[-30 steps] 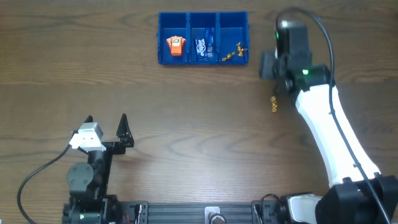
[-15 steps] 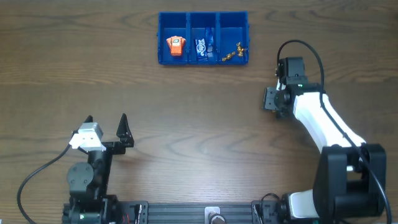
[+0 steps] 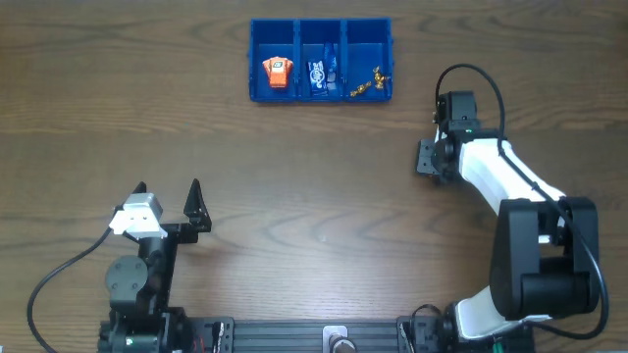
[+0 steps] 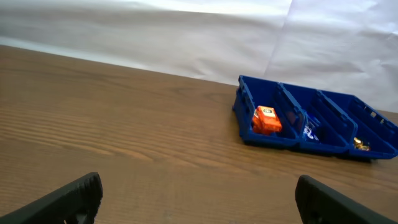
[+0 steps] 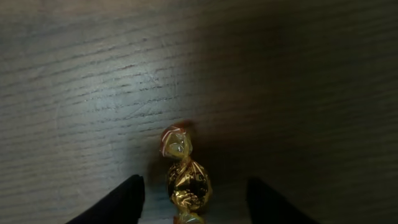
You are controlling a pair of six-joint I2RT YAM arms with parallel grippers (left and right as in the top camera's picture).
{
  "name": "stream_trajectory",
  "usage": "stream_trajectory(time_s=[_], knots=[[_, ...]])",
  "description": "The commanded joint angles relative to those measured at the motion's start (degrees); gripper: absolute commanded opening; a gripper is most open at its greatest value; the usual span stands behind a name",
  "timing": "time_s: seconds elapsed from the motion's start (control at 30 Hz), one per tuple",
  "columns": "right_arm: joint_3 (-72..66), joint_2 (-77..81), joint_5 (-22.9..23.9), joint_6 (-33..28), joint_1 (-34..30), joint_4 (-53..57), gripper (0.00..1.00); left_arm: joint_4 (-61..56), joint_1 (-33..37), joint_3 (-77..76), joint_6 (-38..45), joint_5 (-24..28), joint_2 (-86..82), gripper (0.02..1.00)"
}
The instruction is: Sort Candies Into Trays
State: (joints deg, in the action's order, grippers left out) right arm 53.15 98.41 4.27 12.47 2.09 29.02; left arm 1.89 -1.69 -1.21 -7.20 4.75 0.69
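Note:
A gold-wrapped candy lies on the wooden table, right of the tray. My right gripper is down over it, open, with one finger on each side of the wrapper; in the top view that gripper covers the candy. The blue tray at the table's far middle has three compartments: an orange candy in the left one, a blue candy in the middle one, gold candies in the right one. My left gripper rests open near the front left, holding nothing.
The left wrist view shows the tray far ahead across bare wood, with a white sheet behind the table. The right arm's black cable loops above its wrist.
The right arm has dropped from a lifted pose beside the tray down onto the loose gold candy, which the top view showed a second ago. The left arm has stayed still.

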Motion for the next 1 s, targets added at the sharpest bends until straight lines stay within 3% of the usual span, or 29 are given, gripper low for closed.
stream_trajectory(time_s=[0.03, 0.57, 0.83, 1.0], knots=[[0.09, 0.70, -0.15, -0.57, -0.24, -0.24, 0.489, 2.19, 0.22, 0.92, 0.81, 1.05, -0.37, 0.998], [-0.37, 2.64, -0.57, -0.35, -0.24, -1.33, 0.467, 2.19, 0.22, 0.92, 0.81, 1.05, -0.37, 0.998], [-0.37, 2.97, -0.55, -0.35, -0.22, -1.70, 0.255, 2.19, 0.22, 0.92, 0.81, 1.05, -0.37, 0.998], [-0.37, 2.95, -0.57, -0.35, -0.22, -1.55, 0.172, 2.19, 0.22, 0.92, 0.81, 1.05, -0.37, 0.998]])
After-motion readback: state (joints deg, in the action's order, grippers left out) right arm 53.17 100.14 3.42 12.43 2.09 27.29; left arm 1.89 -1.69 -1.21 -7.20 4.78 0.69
